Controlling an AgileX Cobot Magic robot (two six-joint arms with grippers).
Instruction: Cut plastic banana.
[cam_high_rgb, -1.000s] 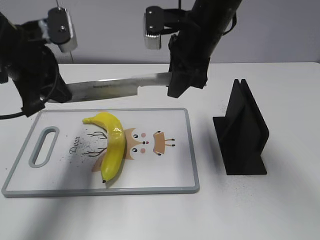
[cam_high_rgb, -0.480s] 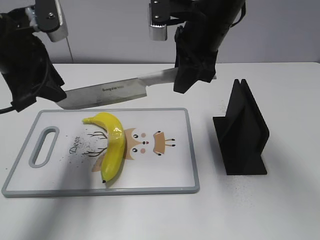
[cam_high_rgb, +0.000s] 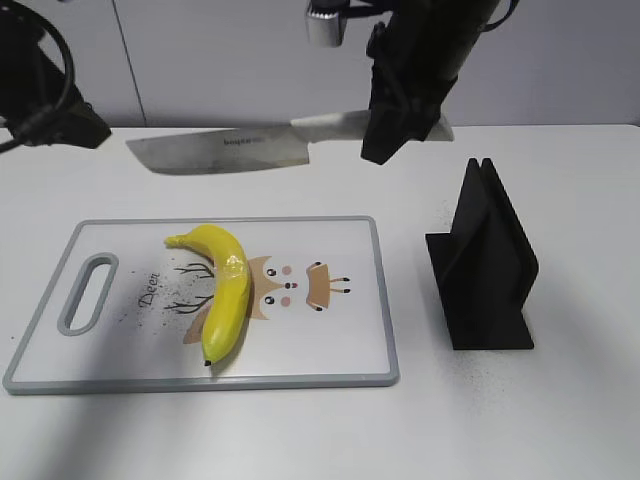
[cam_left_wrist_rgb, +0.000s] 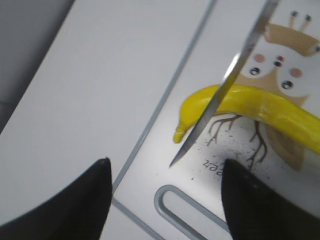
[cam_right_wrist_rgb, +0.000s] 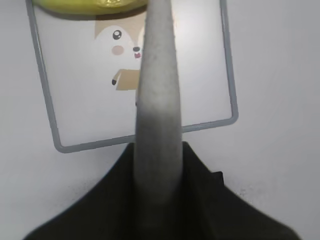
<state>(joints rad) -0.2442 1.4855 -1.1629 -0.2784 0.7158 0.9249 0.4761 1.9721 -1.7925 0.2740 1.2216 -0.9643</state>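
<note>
Hiding knife (cam_high_rgb: 235, 150) handle: right fingers (cam_high_rgb: 385, 135).

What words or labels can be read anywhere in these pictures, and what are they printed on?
"Deer" in slanted script on the cutting board, beside its handle slot and left of the plastic banana.
A small dark brand name on the knife blade, held by the right gripper: too small to read surely.
In the left wrist view, the board's print shows upside down and blurred; unreadable there.
No other text is visible.
</note>
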